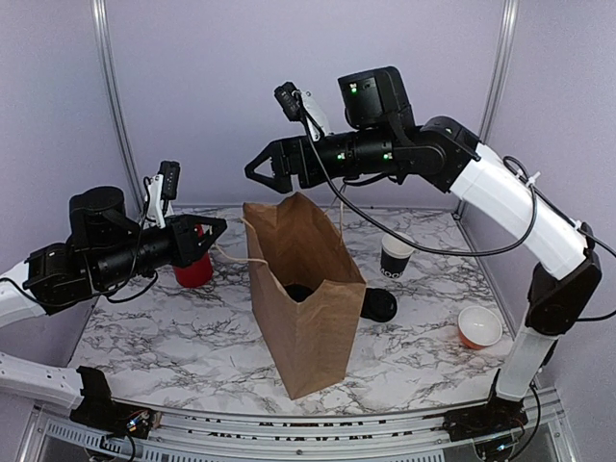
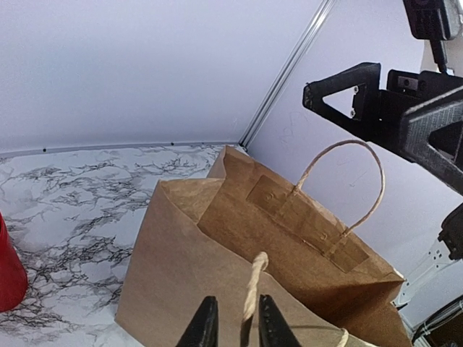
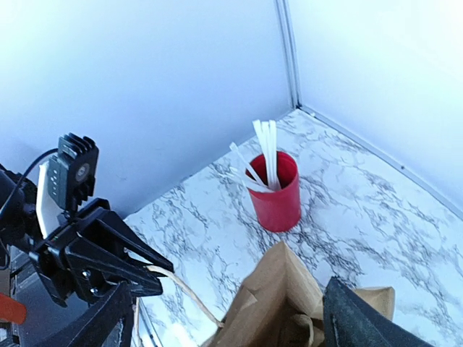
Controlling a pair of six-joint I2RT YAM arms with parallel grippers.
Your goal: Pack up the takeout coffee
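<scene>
An open brown paper bag [image 1: 308,327] stands upright mid-table. Deep inside it shows a black round top [image 1: 298,292], which looks like the lid of the takeout coffee; its cup is hidden by the bag's walls. My right gripper [image 1: 258,176] hovers above the bag's back edge, open and empty. In the right wrist view the bag's mouth [image 3: 289,296] lies below its wide-spread fingers [image 3: 354,318]. My left gripper [image 2: 239,325] is at the bag's left side. Its fingers stand slightly apart, and the near twine handle [image 2: 253,285] runs loosely between them.
A red cup of white sticks [image 1: 194,269] stands behind my left gripper. To the right of the bag are a black cup with a white interior [image 1: 395,258], a low black round thing [image 1: 381,305] against the bag, and a small orange bowl [image 1: 478,327].
</scene>
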